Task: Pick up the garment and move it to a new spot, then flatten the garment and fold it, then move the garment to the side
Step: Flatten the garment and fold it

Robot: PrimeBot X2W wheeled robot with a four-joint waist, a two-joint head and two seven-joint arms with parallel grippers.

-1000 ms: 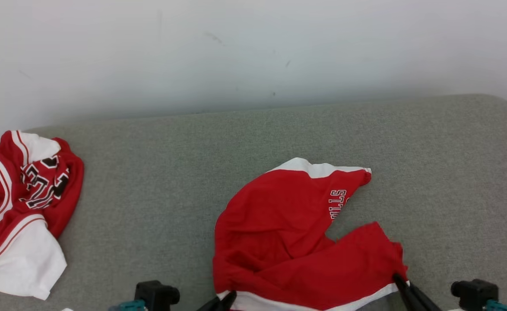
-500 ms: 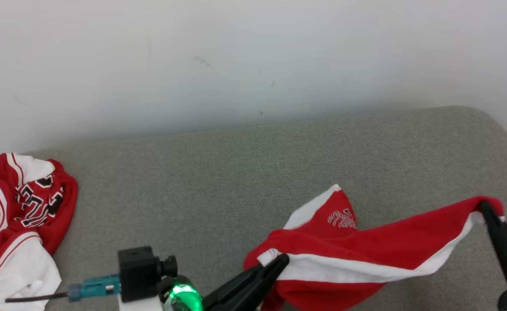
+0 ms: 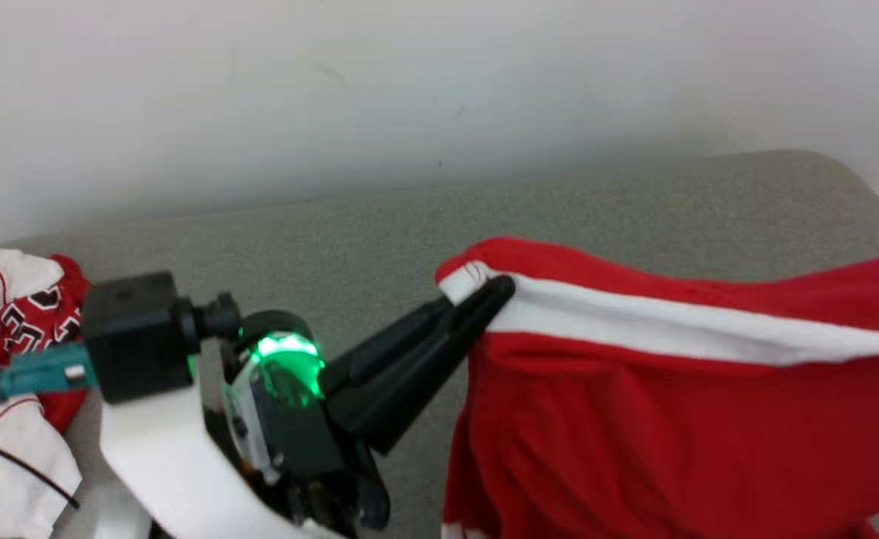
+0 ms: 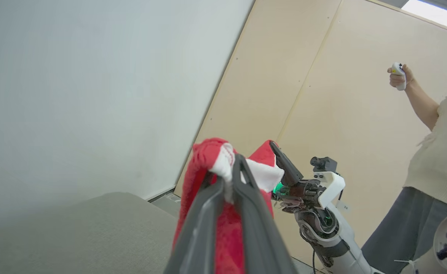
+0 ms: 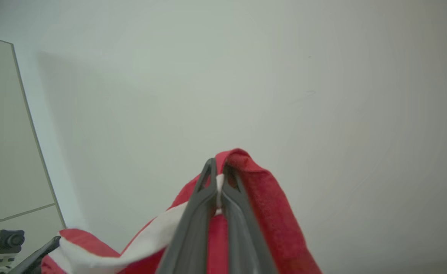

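Red garment (image 3: 634,419) hangs between left fingers (image 3: 424,337) and right fingers (image 5: 201,198), both pinched on its edge

No legible text, lettering on jersey (image 3: 24,318) crumpled, unreadable

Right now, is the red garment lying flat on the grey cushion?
No, the red garment hangs by its white band from the left gripper, raised above the grey cushion.

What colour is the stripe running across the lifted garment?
White stripe, on a red garment; best in head view.
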